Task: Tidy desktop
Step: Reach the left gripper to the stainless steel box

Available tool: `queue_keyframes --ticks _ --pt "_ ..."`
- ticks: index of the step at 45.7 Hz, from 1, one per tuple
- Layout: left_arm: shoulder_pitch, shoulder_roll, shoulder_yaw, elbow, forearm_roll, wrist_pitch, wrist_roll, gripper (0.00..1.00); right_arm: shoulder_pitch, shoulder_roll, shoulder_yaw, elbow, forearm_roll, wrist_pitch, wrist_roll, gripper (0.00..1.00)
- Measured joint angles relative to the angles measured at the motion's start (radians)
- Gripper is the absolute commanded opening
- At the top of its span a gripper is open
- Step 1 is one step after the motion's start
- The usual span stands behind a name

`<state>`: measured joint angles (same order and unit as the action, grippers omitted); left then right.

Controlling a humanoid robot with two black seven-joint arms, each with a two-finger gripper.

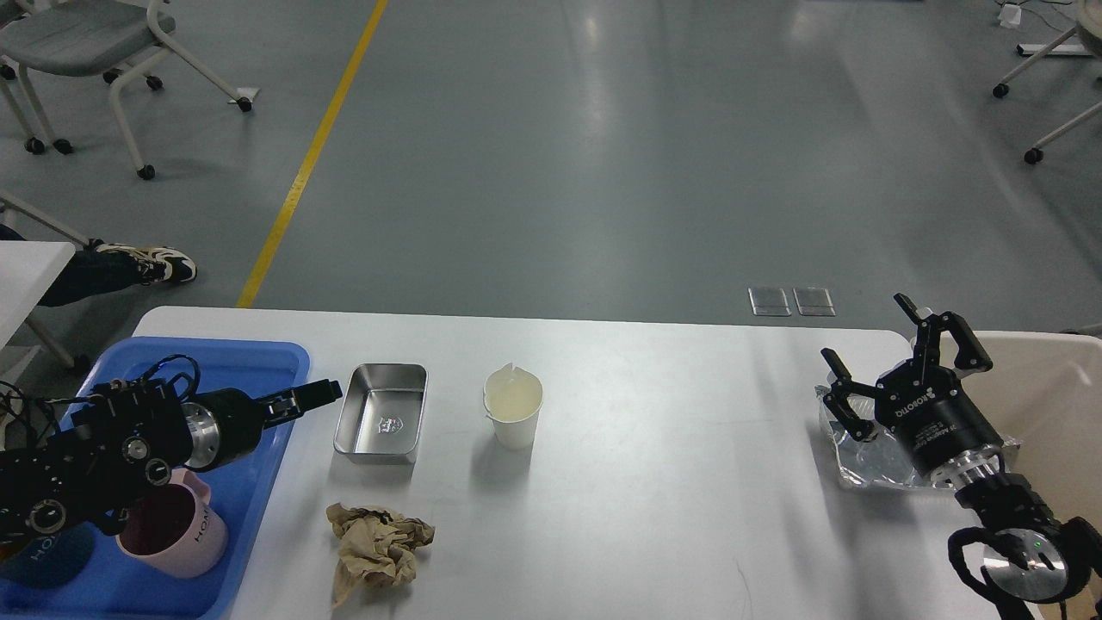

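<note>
Tabletop (654, 482) tidying is judged to be only partly done. The left claw (312, 396) is held over the near-left part, at the right rim of the blue tray (258, 357); its fingers appear drawn together with nothing seen between them. Just beyond it a steel tin (381, 413) is left loose, then a white paper cup (514, 413) towards the middle, and a crumpled brown paper (376, 544) nearer the front edge. A pink mug (176, 530) is already placed in the tray. The right claw (895, 362) is held wide open and empty above the right edge, directly over a crumpled piece of foil (861, 465), beside the beige bin (1059, 379). Four items are therefore judged still to be cleared.
</note>
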<state>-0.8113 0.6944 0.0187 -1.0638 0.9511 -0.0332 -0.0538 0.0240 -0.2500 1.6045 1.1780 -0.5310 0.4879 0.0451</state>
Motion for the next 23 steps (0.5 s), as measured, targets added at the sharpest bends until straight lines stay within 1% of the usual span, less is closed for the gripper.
queue_keyframes --ticks 7,12,16,23 --pt "-0.002 -0.049 0.008 0.041 0.001 0.000 0.000 0.88 -0.001 0.000 0.001 0.000 0.000 0.001 0.001 1.00" --pt "-0.010 -0.086 0.058 0.066 0.001 -0.001 0.000 0.85 -0.003 0.001 0.001 0.000 0.000 0.001 0.001 1.00" --pt "-0.014 -0.102 0.094 0.085 0.000 -0.001 -0.002 0.84 -0.005 0.001 0.002 0.000 0.000 0.001 0.001 1.00" --pt "-0.014 -0.115 0.108 0.112 -0.001 0.001 -0.007 0.79 -0.006 0.000 0.002 0.000 0.000 0.001 0.001 1.00"
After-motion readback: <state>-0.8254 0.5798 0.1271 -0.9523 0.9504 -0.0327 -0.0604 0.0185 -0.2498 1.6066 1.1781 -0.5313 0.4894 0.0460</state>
